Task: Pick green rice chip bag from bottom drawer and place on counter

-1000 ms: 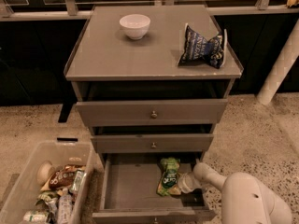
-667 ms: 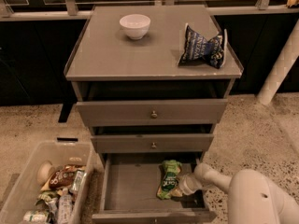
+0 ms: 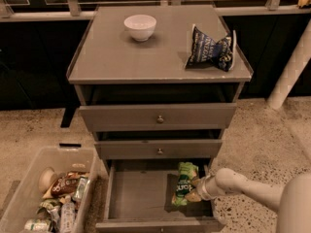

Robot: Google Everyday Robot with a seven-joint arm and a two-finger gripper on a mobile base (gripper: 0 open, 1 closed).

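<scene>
Rice chip bag, glossy light green with a dark green label, is held up off the floor of the open deep grey bottom drawer, at its 3 o'clock side. The pale gripper grips the bag's 3 o'clock edge. The flat grey counter lies at 12 o'clock.

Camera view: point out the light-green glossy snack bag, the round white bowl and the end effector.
Light-green glossy snack bag (image 3: 183, 184), camera view: dark label.
Round white bowl (image 3: 140, 28), camera view: side.
End effector (image 3: 196, 193), camera view: tip, inside the grey bottom drawer (image 3: 141, 193).
</scene>
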